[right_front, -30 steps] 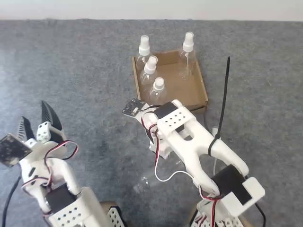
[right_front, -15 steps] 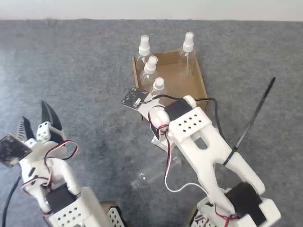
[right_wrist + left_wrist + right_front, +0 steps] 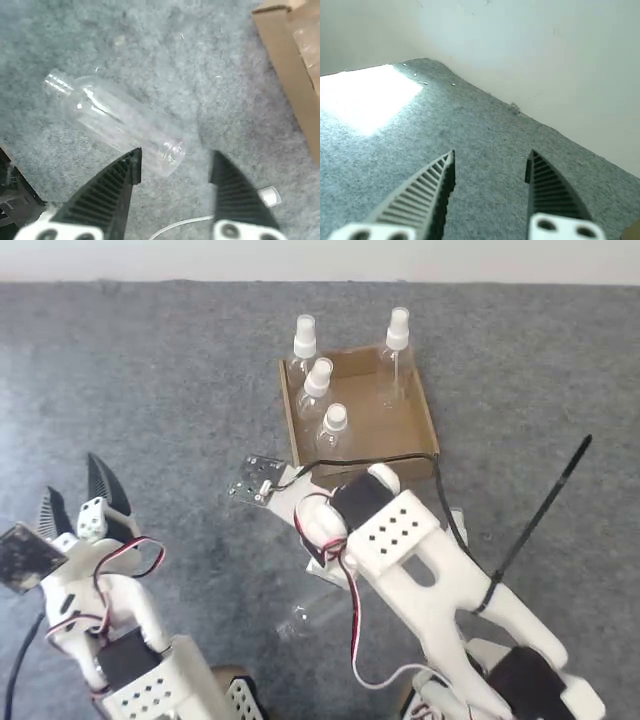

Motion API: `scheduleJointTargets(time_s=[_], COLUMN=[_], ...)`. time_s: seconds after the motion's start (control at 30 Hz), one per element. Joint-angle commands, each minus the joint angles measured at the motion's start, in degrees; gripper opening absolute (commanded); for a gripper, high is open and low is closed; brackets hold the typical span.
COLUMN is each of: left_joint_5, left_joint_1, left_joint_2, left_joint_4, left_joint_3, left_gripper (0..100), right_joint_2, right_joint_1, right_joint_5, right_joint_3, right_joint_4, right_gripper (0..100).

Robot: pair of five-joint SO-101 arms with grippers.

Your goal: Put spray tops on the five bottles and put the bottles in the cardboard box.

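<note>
At the left, the left gripper [image 3: 491,152] was held off the grey carpet [image 3: 180,390], jaws released and holding nothing, facing carpet and a pale wall [image 3: 545,60].

Toward the middle, 1 clear bottle [image 3: 115,120] lay on its side on the carpet, its open neck bare. From above, the right arm's white body covered part of it. The right gripper [image 3: 175,155] hung over it with its jaws spread wide and gripping nothing. The bottle's flat base sat between the 2 black fingertips [image 3: 131,159], and its neck pointed away from them.

Further right, the cardboard box [image 3: 432,445] stood near the gripper, apart from the lying bottle. 4 capped bottles [image 3: 333,430] stood upright in it.

Rightmost, a white spray top [image 3: 267,196] lay loose on the carpet just beside one finger, and its thin tube [image 3: 180,224] trailed under the gripper.
</note>
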Motion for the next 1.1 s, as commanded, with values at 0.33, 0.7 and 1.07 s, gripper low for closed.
scheduleJointTargets(time_s=[0.33,0.7,1.07], left_joint_5=[0.5,0.5,0.5], left_joint_1=[-0.3,-0.3,-0.3], left_joint_2=[-0.7,-0.7,-0.7], left_joint_4=[-1.9,-1.9,-1.9], left_joint_3=[-0.5,-0.5,-0.5], left_gripper=[21,21,21], right_joint_2=[-5.4,-5.2,-5.1], right_joint_1=[-7.3,-7.2,-6.9], right_joint_5=[5.2,9.8,9.8], right_joint_3=[7.4,14.1,15.6], right_joint_4=[0.7,-6.8,-9.6], right_gripper=[43.9,44.7,44.7])
